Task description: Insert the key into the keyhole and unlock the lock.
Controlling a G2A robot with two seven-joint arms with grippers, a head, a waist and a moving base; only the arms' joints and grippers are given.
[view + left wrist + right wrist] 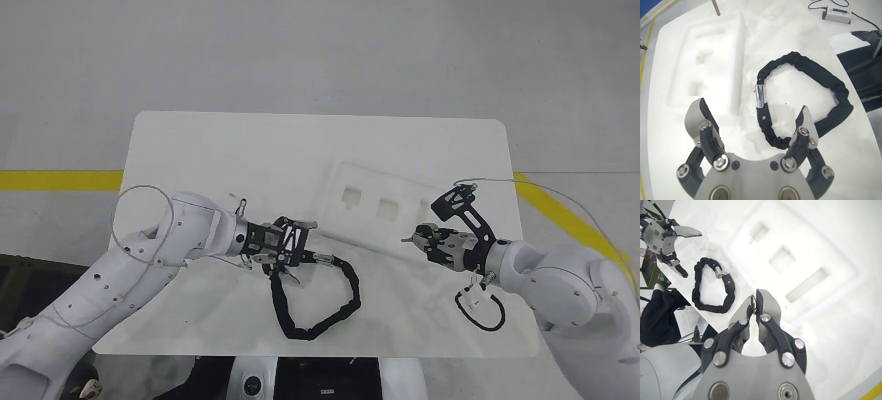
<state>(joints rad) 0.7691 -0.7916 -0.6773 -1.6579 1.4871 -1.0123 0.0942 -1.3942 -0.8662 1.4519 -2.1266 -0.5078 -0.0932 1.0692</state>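
Place: a robot lab or test hall, as far as I can judge.
Floor: bare grey floor (300,50) around me, marked with yellow tape lines (60,180).
Bench: one plain white bench (200,140) under my arms.
Gear: a power box (837,15) with cables lying on the floor.

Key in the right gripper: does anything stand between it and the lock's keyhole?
Nothing visible does. The right gripper holds the key apart from the chain lock, whose keyhole faces it across bare table. The open left gripper is beyond the chain lock, not between them.
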